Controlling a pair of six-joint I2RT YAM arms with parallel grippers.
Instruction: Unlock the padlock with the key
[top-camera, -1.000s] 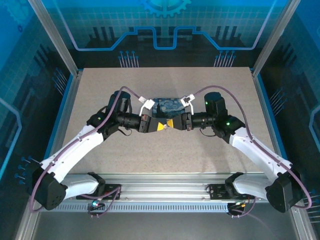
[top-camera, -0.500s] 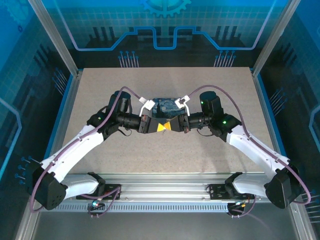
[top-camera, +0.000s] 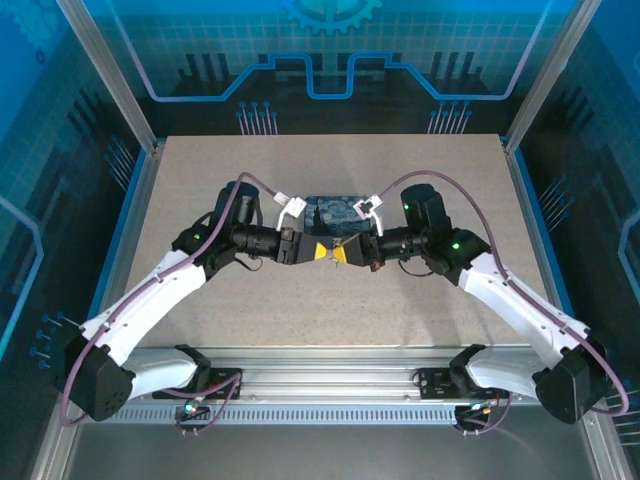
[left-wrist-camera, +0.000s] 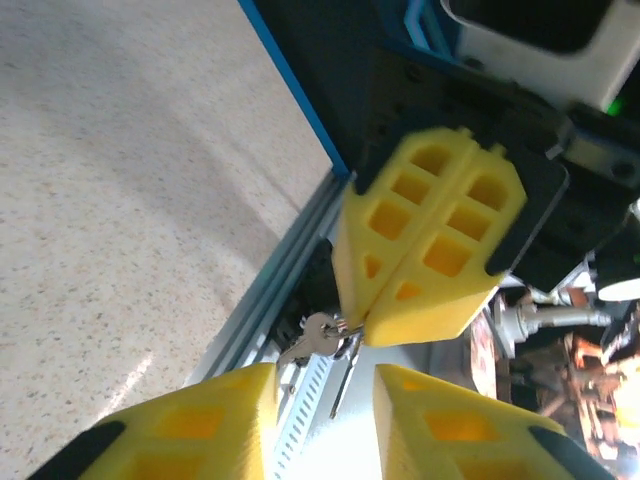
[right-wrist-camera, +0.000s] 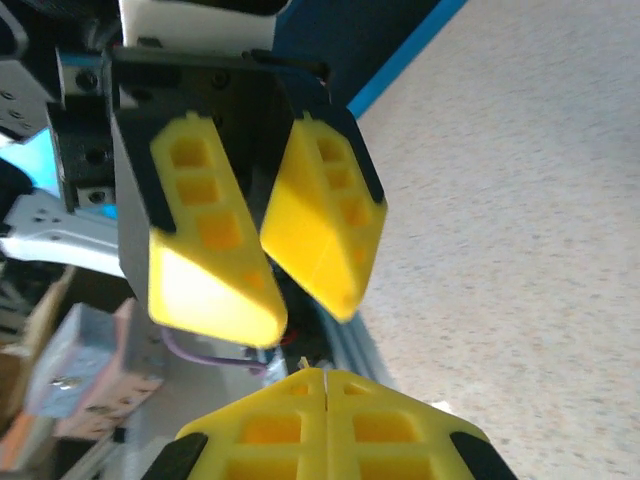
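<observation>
Left pincer (top-camera: 318, 252) faces right pincer (top-camera: 343, 254); keys (left-wrist-camera: 318, 338) at right's tip.

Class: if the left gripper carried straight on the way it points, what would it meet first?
Probably the keys pinched at the tip of the shut right gripper, which faces the open left gripper head-on; the depth between them is hard to judge.

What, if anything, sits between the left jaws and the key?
Nothing visible. The key hangs from the tip of the right gripper, whose jaws are shut on it, directly ahead of the open left gripper, with only air between.
</observation>
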